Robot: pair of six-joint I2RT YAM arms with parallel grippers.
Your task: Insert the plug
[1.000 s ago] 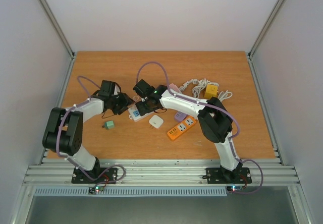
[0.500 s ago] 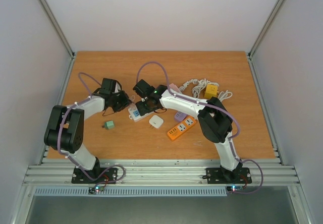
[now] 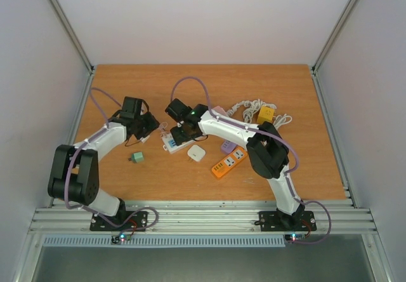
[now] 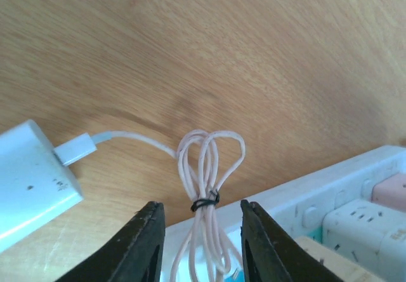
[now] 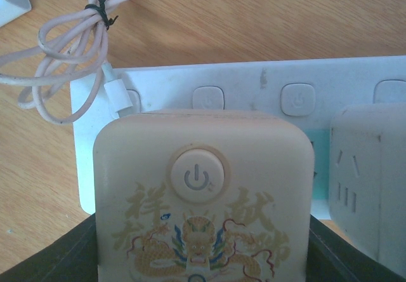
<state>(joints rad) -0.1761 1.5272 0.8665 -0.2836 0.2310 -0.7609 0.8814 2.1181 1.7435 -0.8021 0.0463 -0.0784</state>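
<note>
Ahead, tied cable (image 4: 204,201) (pinkish) overlaps strip (image 5: 254,79) beside plug (image 5: 203,231).

We logged a wooden tabletop (image 3: 317,167), plain pale walls (image 3: 203,15) on three sides, metal corner posts (image 3: 66,21), a slotted rail (image 3: 203,218) nearest us, and even light.

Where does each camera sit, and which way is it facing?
Top external: fixed above and behind the bases, looking down on the table; left arm and right arm show whole.
Left wrist: on the left arm, looking down between its fingers at a tied cable bundle.
Right wrist: on the right arm, facing the cream adapter between its fingers, the white power strip beyond it.
Shared: both wrist views show that cable bundle and the strip.
</note>
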